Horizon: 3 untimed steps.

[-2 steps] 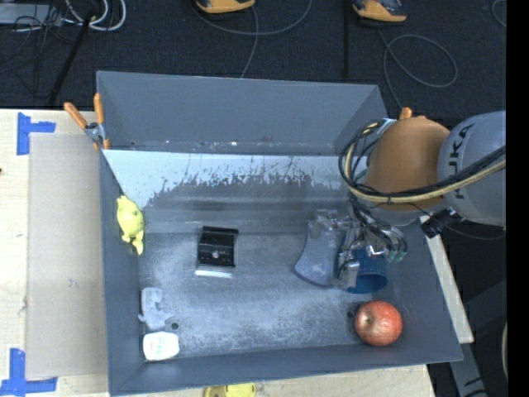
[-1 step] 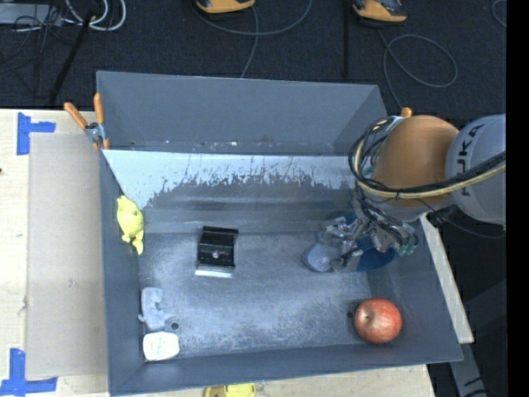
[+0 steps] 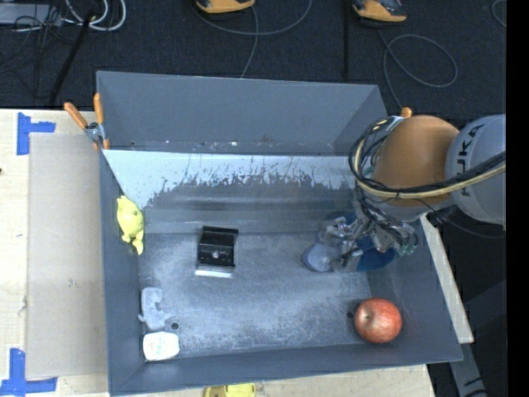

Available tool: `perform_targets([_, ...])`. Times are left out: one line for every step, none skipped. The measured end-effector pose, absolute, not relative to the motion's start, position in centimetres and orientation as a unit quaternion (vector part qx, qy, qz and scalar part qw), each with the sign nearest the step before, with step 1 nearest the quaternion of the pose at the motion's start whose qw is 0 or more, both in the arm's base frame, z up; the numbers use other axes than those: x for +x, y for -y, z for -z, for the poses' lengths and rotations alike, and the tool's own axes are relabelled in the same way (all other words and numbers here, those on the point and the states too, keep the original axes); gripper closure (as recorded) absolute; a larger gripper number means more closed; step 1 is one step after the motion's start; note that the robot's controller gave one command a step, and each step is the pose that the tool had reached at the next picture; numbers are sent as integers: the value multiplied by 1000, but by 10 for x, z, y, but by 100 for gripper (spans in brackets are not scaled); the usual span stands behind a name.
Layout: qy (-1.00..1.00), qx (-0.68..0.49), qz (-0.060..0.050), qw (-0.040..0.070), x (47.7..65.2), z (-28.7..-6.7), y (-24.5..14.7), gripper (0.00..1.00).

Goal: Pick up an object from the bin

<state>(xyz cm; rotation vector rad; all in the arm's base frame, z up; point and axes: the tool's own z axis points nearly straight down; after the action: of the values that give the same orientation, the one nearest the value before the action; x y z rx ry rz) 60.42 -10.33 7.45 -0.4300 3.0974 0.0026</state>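
My gripper (image 3: pixel 357 238) is low over the bin's right side, under the arm's orange cover. Directly beneath it lie a small grey-blue rounded thing (image 3: pixel 316 260) and a darker blue thing (image 3: pixel 378 260), the latter partly hidden by the gripper. Whether the gripper touches either, I cannot tell. A red apple (image 3: pixel 378 321) rests in the near right corner, apart from the gripper.
A black box (image 3: pixel 217 248) lies mid-bin to the left. A yellow toy (image 3: pixel 130 222) leans on the left wall. A grey figure (image 3: pixel 153 304) and a white piece (image 3: pixel 161 346) sit in the near left corner. The arm enters from the right.
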Motion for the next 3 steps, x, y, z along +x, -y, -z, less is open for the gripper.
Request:
perform_targets([-991, -137, -1, 6, 604, -76, 103, 100])
perform_targets([-991, -137, -1, 1, 602, -84, 103, 100])
perform_targets([-991, -137, -1, 0, 602, -101, 103, 100])
